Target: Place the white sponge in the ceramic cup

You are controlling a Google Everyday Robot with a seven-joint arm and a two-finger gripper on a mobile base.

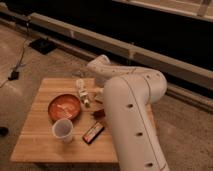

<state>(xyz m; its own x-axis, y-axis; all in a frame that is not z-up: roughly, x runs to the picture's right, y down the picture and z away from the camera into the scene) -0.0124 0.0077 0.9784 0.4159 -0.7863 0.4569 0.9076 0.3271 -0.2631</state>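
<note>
The ceramic cup (62,130) stands upright near the front left of the wooden table (35,142), white and empty as far as I can see. My gripper (98,95) is low over the back middle of the table, at the end of the white arm that bends at its elbow (100,65). It is well behind and to the right of the cup. A small whitish patch right at the gripper may be the white sponge (100,92). I cannot tell whether it is held or lying on the table.
A red-orange bowl (64,106) sits just behind the cup. A pale bottle (82,91) lies left of the gripper. A small brown object (98,114) and a dark bar (93,132) lie in front of the gripper. The bulky arm link (132,130) covers the table's right side.
</note>
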